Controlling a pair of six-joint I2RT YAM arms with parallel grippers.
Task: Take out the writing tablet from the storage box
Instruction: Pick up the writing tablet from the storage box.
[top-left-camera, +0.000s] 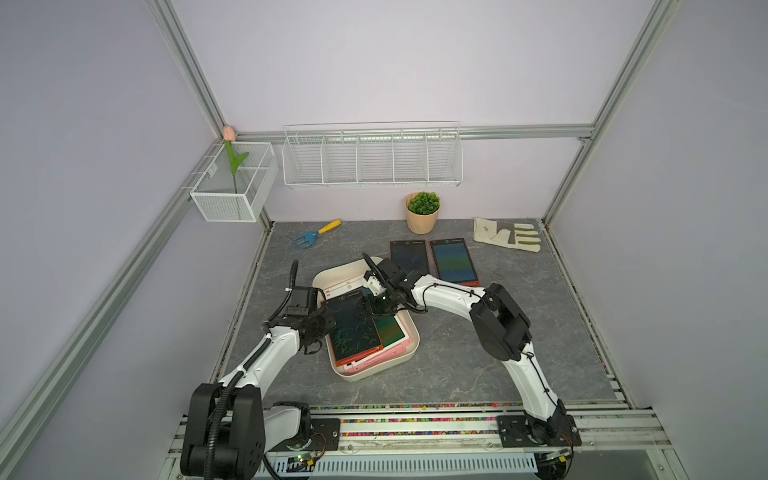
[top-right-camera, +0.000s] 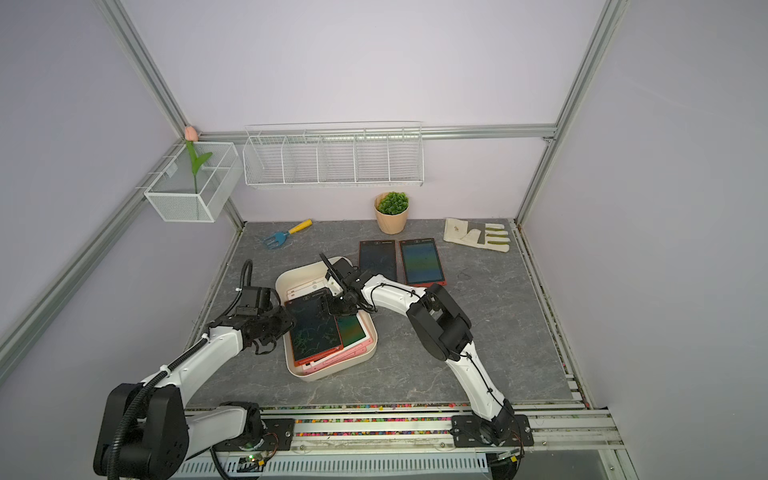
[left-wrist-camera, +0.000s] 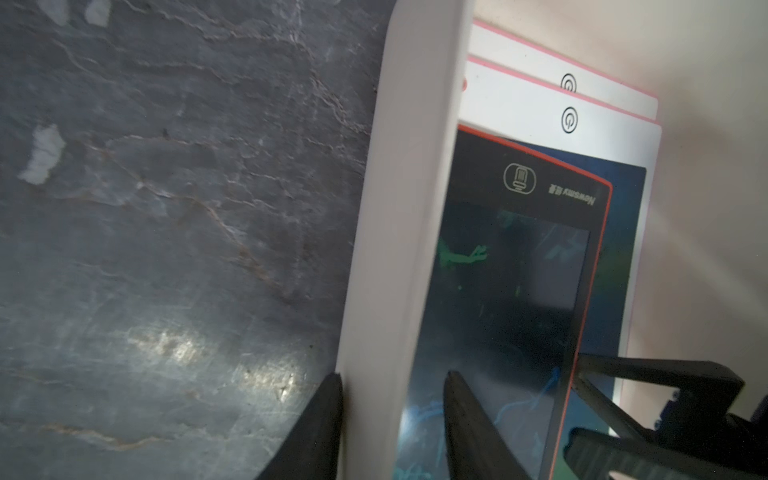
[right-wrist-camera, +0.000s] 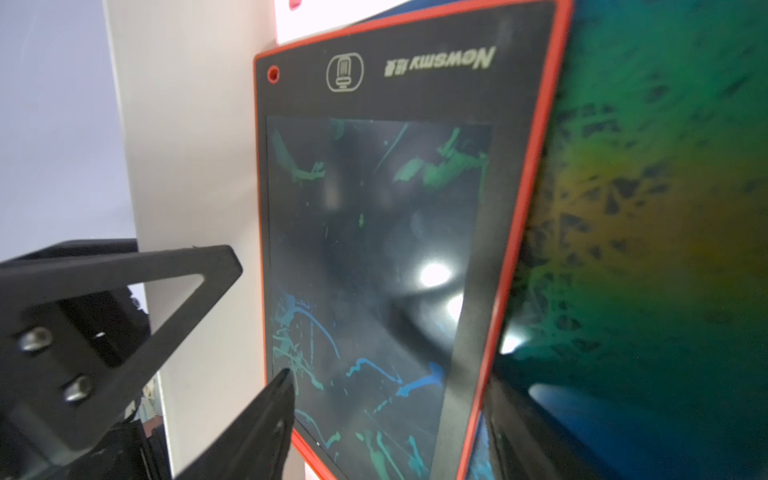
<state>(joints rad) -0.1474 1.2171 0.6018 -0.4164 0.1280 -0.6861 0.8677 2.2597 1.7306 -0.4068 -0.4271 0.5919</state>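
The box (top-left-camera: 374, 372) sits mid-table (top-left-camera: 457, 353), a cream plastic tray with smooth walls and rounded corners. At its 9 o'clock wall the left claw (left-wrist-camera: 392, 382) stands apart, one finger outside the wall and one inside over the screen. I cannot tell if it pinches the wall yet. If it doesn't hold the box down, I'd expect the light box to slide or lift when the tablet is pulled.

The tablet (top-left-camera: 353, 328) lies on top of the stack in the box. It is a thin, red-rimmed slab with a glossy dark screen marked with green and blue scribbles. It is skewed over the white, pink-edged tablets (top-left-camera: 368, 360). The slick face and thin rim could let it slip out or drag the one below it.

At its 1 o'clock edge the right claw (top-left-camera: 380, 307) is spread wide, and no grip is visible.

Further off at 1 o'clock, two tablets (top-left-camera: 432, 259) lie flat on the grey stone-look top.
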